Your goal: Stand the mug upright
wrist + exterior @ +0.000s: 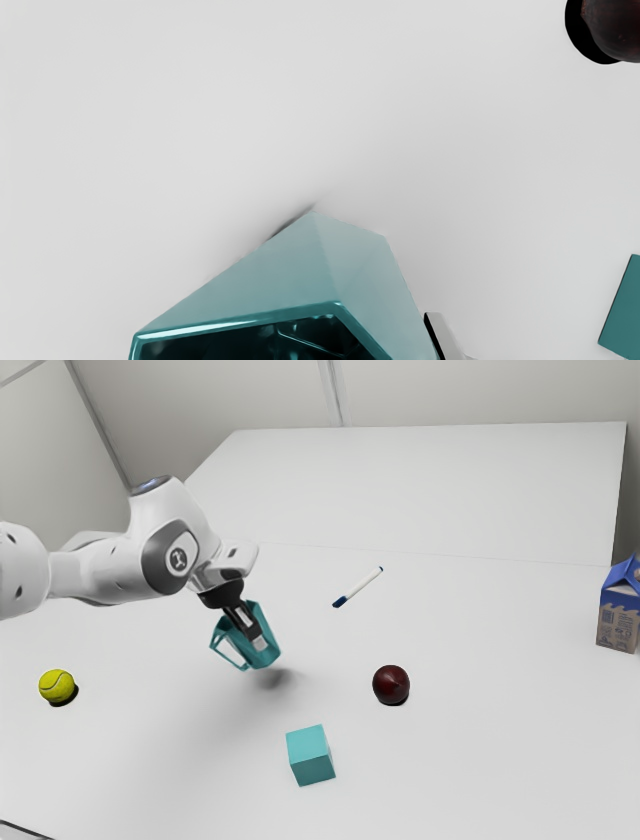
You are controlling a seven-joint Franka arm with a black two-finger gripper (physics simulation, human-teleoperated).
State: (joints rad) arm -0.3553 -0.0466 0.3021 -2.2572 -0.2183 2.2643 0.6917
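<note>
Mug hangs tilted under my hand, mouth turned up toward me, clamped in my gripper. If I let go at this lean, it could land on its base edge and topple. Pressing that edge into the table below my fingertips might twist it in my grip.

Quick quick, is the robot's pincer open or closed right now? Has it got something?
Pincer: closed on the teal mug, holding it tilted above the table.
</note>
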